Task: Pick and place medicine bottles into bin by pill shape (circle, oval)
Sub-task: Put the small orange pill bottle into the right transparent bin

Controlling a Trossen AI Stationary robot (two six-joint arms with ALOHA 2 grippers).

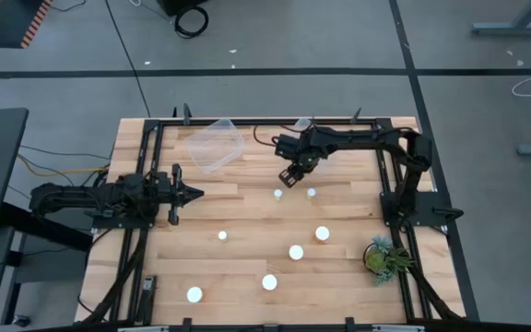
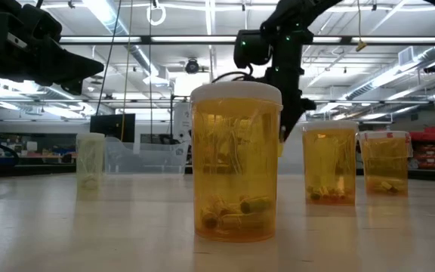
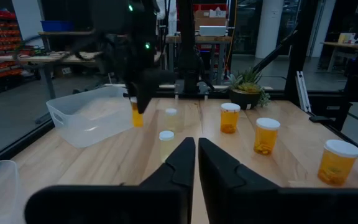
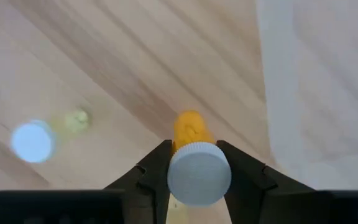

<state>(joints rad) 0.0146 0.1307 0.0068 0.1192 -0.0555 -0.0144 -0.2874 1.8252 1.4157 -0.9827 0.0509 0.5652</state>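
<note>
My right gripper hangs at the table's far middle, next to a clear bin, shut on a small amber bottle with a white cap. It also shows in the left wrist view. My left gripper waits at the table's left, shut and empty. Several more white-capped bottles stand upright on the wood: two just nearer than the right gripper, others toward the near edge. My right gripper pinches the bottle just below its white cap, one finger on each side. The fingers come from above, pointing down. The bottle hangs upright below them, lifted clear of the table.
A second clear bin sits at the far edge behind the right arm. A green potted plant stands at the right, near the arm's base. A black frame rims the table. Bare wood lies between the left gripper and the bottles.
</note>
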